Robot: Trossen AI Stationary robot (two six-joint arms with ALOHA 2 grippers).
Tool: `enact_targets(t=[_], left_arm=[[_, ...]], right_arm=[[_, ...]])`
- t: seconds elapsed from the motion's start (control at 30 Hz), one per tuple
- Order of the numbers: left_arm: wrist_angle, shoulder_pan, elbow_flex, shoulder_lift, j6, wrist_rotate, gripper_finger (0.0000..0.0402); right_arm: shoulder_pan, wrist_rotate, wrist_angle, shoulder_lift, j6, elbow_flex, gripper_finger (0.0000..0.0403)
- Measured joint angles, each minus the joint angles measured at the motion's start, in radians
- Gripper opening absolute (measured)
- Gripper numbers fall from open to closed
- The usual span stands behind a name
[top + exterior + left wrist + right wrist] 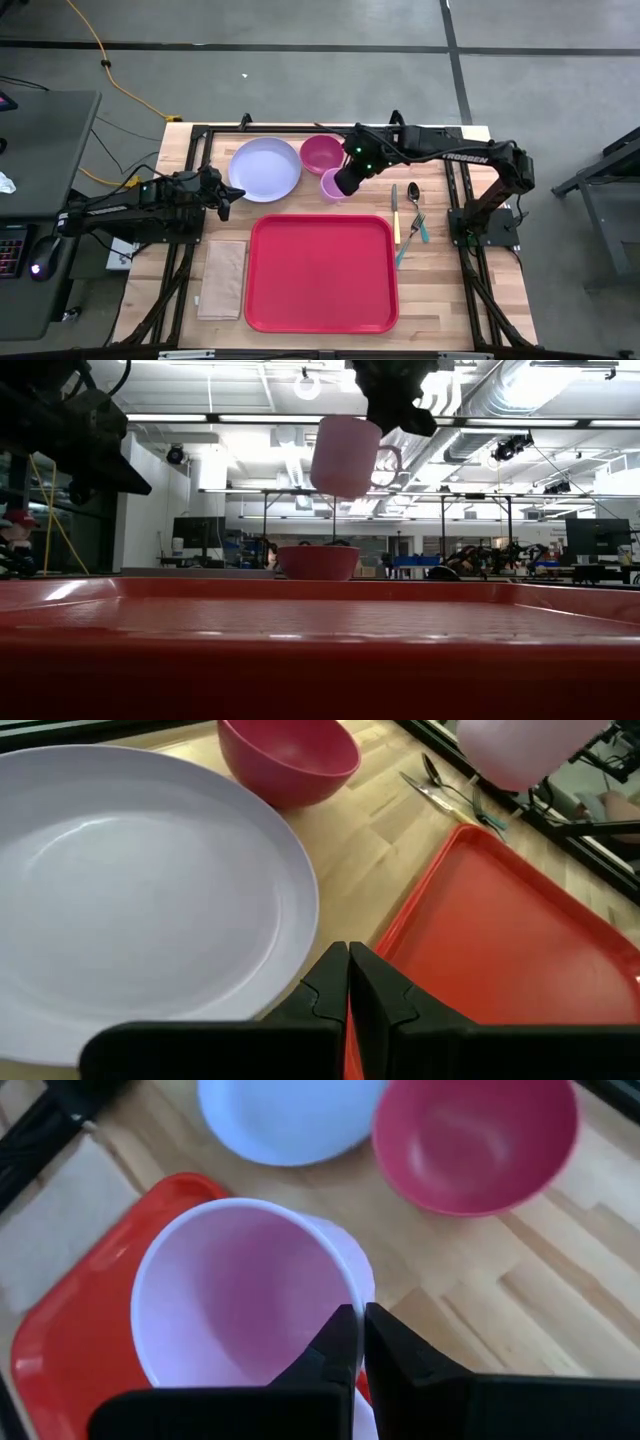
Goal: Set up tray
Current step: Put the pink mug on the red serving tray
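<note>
The red tray (320,270) lies flat at the table's near middle. A pale pink cup (331,186) hangs in the air just beyond the tray's far edge, near a magenta bowl (321,153), with my right gripper (360,1330) shut on it. In the low view the cup (345,455) is well above the bowl (318,561). My left gripper (228,200) is shut and holds nothing; it hovers by the near edge of a lavender plate (265,167), close to the tray's far left corner. My right gripper pinches the cup's rim wall (352,1298) between its two fingers, one inside the cup and one outside. The fingers come slanting down from the table's right and far side. The cup is lifted clear of the table, mouth up and a little tilted.
A tan napkin (222,278) lies left of the tray. A knife (395,212), a spoon (414,195) and a teal-handled fork (410,240) lie right of the cup, by the tray's far right corner. Black frame rails run along the table's sides.
</note>
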Motion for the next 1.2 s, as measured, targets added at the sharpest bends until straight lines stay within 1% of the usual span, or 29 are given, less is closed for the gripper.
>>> enact_targets(t=[0.13,0.27,0.43,0.5,0.63,0.87,0.97,1.07,1.2], left_arm=[[-0.013,0.0,0.0,0.0,0.001,0.001,0.0044],[-0.04,0.0,0.0,0.0,0.001,0.001,0.0044],[-0.059,0.0,0.0,0.0,0.001,0.004,0.0044],[-0.064,0.0,0.0,0.0,0.001,0.019,0.0044],[-0.077,0.0,0.0,0.0,0.001,0.052,0.0044],[-0.078,0.0,0.0,0.0,-0.029,0.111,0.0044],[-0.078,0.0,0.0,0.0,-0.044,0.136,0.0044],[-0.079,0.0,0.0,0.0,-0.05,0.15,0.0044],[-0.079,0.0,0.0,0.0,-0.051,0.156,0.0044]], right_arm=[[0.026,-0.007,0.028,0.007,0.016,0.0,0.0],[0.051,-0.036,0.085,0.035,0.027,0.001,0.0],[0.07,-0.089,0.157,0.092,0.042,0.003,0.0],[0.077,-0.101,0.153,0.124,0.05,0.032,0.0],[0.096,-0.109,0.12,0.206,0.012,0.149,0.0],[0.12,-0.11,-0.043,0.39,-0.092,0.458,0.0],[0.125,-0.11,-0.092,0.454,-0.124,0.57,0.0],[0.13,-0.122,-0.111,0.504,-0.14,0.646,0.0],[0.133,-0.151,-0.112,0.542,-0.151,0.686,0.0]])
